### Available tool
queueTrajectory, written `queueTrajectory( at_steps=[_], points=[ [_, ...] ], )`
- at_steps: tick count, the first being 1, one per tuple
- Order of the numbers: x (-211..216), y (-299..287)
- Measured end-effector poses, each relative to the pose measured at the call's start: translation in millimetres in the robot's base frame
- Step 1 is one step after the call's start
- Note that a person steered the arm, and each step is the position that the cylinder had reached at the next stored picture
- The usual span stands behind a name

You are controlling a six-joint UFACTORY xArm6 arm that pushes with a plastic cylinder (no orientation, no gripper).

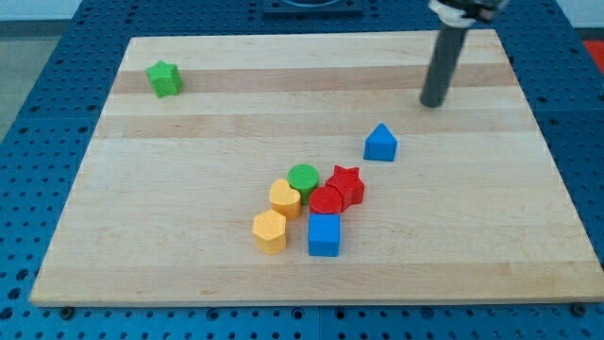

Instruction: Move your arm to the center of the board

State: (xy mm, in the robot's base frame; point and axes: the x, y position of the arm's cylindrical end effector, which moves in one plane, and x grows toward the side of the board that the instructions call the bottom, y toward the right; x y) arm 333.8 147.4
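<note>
My tip [433, 103] is at the lower end of the dark rod, on the wooden board [189, 236] near the view's top right. It touches no block. The blue triangle block [380, 143] lies below and left of the tip. A cluster sits below the board's middle: green round block [303, 177], red star block [346, 182], red round block [326, 200], yellow block [284, 198], yellow hexagon block [270, 231], blue cube [324, 234]. A green star block [164, 78] lies alone at the view's top left.
The board lies on a blue perforated table [38, 142] that shows on all sides. The board's right edge is close to the rod.
</note>
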Motion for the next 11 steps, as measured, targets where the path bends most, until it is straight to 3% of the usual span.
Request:
queueTrajectory(
  at_steps=[1,3,4,7,8,10,11],
  points=[
    [-12,-47],
    [28,-83],
    [37,-65],
    [139,-1],
    [140,15],
    [36,2],
    [9,-26]
  ],
)
